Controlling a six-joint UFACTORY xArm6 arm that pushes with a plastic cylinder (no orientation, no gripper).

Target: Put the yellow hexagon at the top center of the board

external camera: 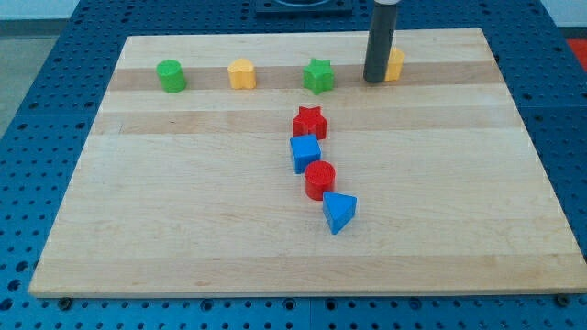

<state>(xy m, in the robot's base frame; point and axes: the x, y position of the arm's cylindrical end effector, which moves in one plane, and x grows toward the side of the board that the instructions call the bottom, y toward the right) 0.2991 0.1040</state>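
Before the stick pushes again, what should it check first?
1. My tip on the board: ok.
2. Tip beside the yellow block it partly hides, on that block's left: ok; touching, cannot tell.
3. Is that block the hexagon, or is it the other yellow block: cannot tell.
4. Yellow hexagon at top center: not ok; a green star sits about there.
5. Red star, blue cube, red cylinder and blue triangle clear of the top row: ok.

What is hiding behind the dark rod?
A yellow block peeks out on the view's right of my tip. The rod covers its left part, so its shape cannot be made out.
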